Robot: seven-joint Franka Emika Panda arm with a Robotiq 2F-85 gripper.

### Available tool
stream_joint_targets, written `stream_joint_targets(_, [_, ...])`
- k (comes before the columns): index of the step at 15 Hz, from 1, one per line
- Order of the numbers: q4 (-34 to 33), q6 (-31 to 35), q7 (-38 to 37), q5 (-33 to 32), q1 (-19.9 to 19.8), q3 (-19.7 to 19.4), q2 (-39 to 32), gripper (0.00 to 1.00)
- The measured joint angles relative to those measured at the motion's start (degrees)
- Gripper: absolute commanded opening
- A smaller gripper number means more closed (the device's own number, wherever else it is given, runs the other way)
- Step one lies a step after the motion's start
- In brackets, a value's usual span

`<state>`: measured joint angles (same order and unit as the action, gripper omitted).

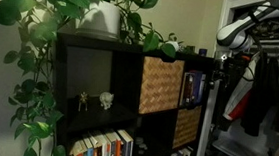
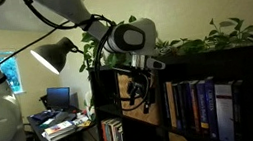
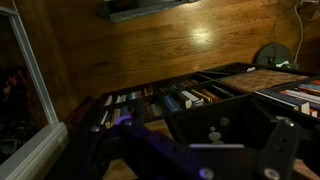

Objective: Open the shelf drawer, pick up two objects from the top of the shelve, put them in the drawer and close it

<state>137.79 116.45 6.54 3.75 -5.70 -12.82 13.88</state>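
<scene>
A black cube shelf (image 1: 102, 50) holds a closed wicker drawer (image 1: 162, 85) in its upper row. On the shelf top stand a white plant pot (image 1: 102, 20) and small dark objects (image 1: 201, 53) near the far end, too small to identify. My gripper (image 1: 222, 62) hangs off that end of the shelf, level with its upper row. In an exterior view the gripper (image 2: 141, 84) points down in front of the shelf's upper corner. In the wrist view the gripper (image 3: 200, 160) is dark and blurred at the bottom, its fingers spread apart and empty.
A second wicker drawer (image 1: 186, 127) sits lower down. Books (image 2: 198, 105) fill several compartments. Two small figurines (image 1: 95, 101) stand in an open cube. Clothes (image 1: 264, 93) hang beside the shelf. A lamp (image 2: 52, 56) and a desk with a monitor (image 2: 58, 96) stand behind.
</scene>
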Motion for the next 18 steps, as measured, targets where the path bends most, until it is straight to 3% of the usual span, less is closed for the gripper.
stream_joint_targets(10, [-0.1, 0.2, 0.0, -0.1, 0.0, 0.6, 0.0, 1.00])
stream_joint_targets(18, [-5.2, 5.1, 0.0, -1.7, 0.2, 4.8, 5.2, 1.00])
